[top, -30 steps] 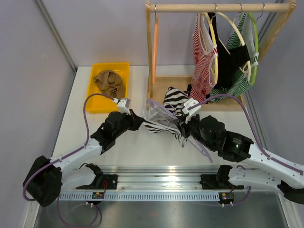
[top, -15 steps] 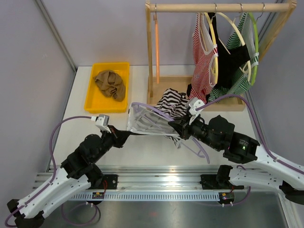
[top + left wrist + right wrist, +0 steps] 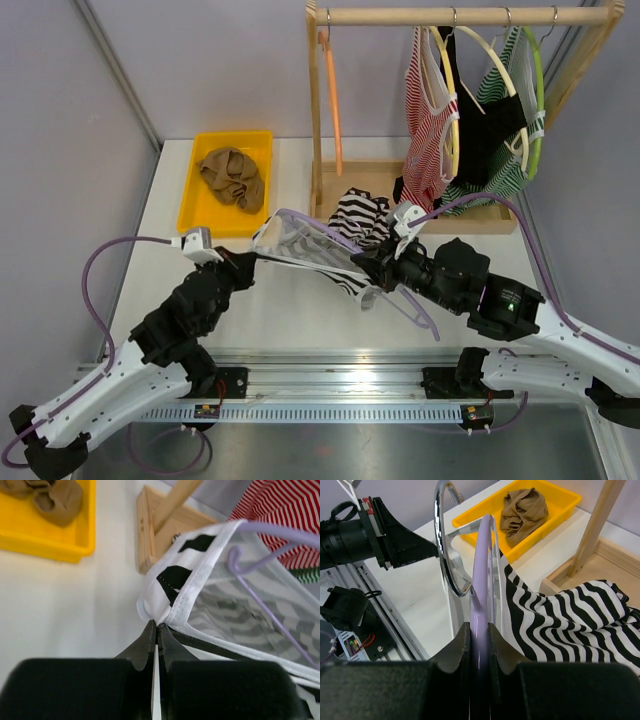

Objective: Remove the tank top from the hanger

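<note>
Left hand (image 3: 250,262) sits further left in frame, tank top (image 3: 300,245) stretched taut.
Left pinches the fabric, right hand (image 3: 375,268) clamps hanger (image 3: 415,305); a snag could yank fabric loose.

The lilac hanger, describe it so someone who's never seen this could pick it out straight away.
Start at the wooden clothes rack at the back; before its base a black-and-white striped tank top is stretched taut. The lilac hanger runs through that top, pinched in the right gripper. Unlike the orange, yellow and green hangers, it is off the rail.
</note>
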### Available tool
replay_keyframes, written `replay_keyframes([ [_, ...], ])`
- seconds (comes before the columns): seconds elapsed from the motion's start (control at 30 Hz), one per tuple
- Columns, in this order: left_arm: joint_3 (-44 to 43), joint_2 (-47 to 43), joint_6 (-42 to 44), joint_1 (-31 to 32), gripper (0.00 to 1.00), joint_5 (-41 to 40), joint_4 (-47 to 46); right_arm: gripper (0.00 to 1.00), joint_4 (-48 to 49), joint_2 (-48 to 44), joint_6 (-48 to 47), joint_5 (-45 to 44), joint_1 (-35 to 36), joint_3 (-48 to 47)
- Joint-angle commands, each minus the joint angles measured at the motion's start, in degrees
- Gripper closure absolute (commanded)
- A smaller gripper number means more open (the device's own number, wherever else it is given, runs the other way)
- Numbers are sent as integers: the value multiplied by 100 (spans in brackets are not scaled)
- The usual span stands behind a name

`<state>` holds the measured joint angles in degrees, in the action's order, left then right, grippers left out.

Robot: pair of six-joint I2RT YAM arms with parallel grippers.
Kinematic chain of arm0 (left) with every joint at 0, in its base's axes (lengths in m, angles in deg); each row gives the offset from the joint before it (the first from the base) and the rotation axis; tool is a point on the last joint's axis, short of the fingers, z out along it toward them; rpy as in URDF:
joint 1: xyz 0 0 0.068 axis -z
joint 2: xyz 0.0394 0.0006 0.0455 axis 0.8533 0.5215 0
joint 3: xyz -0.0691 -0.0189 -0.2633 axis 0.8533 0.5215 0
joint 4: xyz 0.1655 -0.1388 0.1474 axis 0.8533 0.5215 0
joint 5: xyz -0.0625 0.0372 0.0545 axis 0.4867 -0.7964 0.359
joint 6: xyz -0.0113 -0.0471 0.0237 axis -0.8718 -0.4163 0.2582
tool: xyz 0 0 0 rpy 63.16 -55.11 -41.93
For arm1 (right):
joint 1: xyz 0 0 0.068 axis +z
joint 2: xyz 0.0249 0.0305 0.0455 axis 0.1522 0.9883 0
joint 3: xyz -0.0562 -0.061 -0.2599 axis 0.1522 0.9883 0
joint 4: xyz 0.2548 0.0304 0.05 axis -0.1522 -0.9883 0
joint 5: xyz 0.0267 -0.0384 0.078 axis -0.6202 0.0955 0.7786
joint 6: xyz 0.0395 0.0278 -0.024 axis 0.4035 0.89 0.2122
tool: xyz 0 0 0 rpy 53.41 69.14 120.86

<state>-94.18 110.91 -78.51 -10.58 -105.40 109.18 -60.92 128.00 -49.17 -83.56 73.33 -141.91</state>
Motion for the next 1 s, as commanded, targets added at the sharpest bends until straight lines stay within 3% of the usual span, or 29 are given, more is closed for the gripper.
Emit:
replay_keyframes([
  [0.0, -431, 648, 608, -123, 100, -1836, -324, 100, 294, -318, 35, -329, -33, -474],
  [0.1, -791, 1631, 688, -429, 100, -2066, -333, 100, 180, -371, 17, -320, -33, -492],
  [0.27, -679, 2731, 689, -1590, 100, -679, -1053, 100, 74, -520, -1, -320, -42, -457],
  [0.5, -99, 3040, 495, -1617, 100, -175, -1599, 100, 233, -609, -150, -320, -42, -325],
  [0.77, -1090, 3856, 960, -1837, 100, 245, -1555, 100, 197, -283, -115, -57, -33, -413],
  [0.97, -970, 4393, 996, -1837, 100, 580, -1801, 100, 329, -415, -132, -135, -33, -290],
])
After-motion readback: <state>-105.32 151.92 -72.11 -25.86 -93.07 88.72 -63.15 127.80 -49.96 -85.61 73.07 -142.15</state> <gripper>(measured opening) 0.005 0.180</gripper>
